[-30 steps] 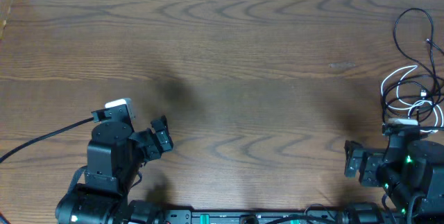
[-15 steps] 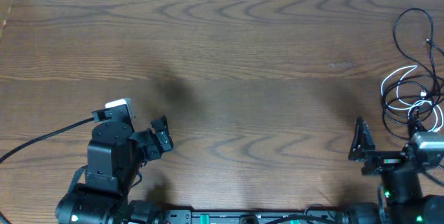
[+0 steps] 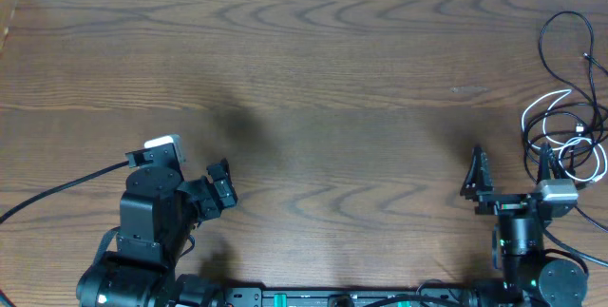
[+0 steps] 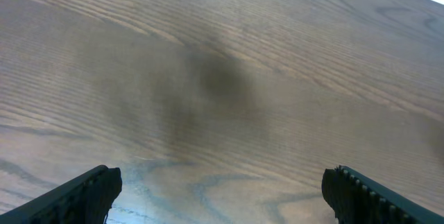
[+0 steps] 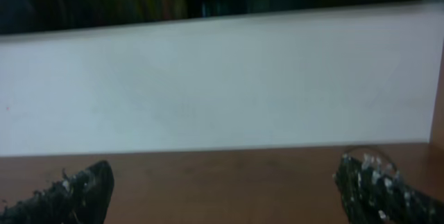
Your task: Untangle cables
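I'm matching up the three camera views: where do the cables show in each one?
Overhead: the cables lie tangled at the far right edge, close by the right tool.
Left wrist: not in it; only bare wood shows.
Right wrist: not clearly in it; the picture is too blurred to tell.
Shared landmark: the wooden table, which shows in all three views.

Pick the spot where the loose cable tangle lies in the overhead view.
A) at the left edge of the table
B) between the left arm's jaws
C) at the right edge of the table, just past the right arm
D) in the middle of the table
C: the cables, black loops with one white one, lie bunched at the right edge of the table, just beyond the right arm, and nothing sits between either arm's jaws.
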You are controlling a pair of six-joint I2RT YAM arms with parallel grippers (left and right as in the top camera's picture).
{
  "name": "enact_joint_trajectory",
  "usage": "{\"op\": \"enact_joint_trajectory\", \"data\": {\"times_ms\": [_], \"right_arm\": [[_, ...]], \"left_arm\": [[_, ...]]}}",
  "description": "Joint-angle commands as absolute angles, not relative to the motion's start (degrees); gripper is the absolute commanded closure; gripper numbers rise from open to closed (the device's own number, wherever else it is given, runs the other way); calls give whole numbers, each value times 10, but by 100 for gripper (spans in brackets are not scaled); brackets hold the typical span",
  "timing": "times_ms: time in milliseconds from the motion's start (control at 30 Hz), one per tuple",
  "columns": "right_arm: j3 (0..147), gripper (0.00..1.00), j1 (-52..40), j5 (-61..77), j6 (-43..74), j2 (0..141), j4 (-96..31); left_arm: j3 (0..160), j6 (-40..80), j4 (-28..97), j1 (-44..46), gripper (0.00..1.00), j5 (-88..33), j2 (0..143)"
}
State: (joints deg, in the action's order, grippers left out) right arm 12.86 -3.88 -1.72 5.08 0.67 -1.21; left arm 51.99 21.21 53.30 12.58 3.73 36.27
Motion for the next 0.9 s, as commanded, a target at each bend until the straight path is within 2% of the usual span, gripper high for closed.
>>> {"op": "enact_joint_trajectory", "data": {"times_ms": [0,200,433,600,867], "right_arm": [[84,1,-42,-16,15,3,41],[1,1,-42,-16,1,3,140],[3,1,-42,-29,-50,3,90],[3,1,-42,-8,-48,3,-47],[3,1,-42,-5,-48,3,-43]], "left_arm": [[518,217,531,127,2,37,363],[518,217,531,127,2,37,363],[518,217,531,127,2,37,363],[518,217,531,127,2,37,363],[518,217,531,127,2,37,363]]}}
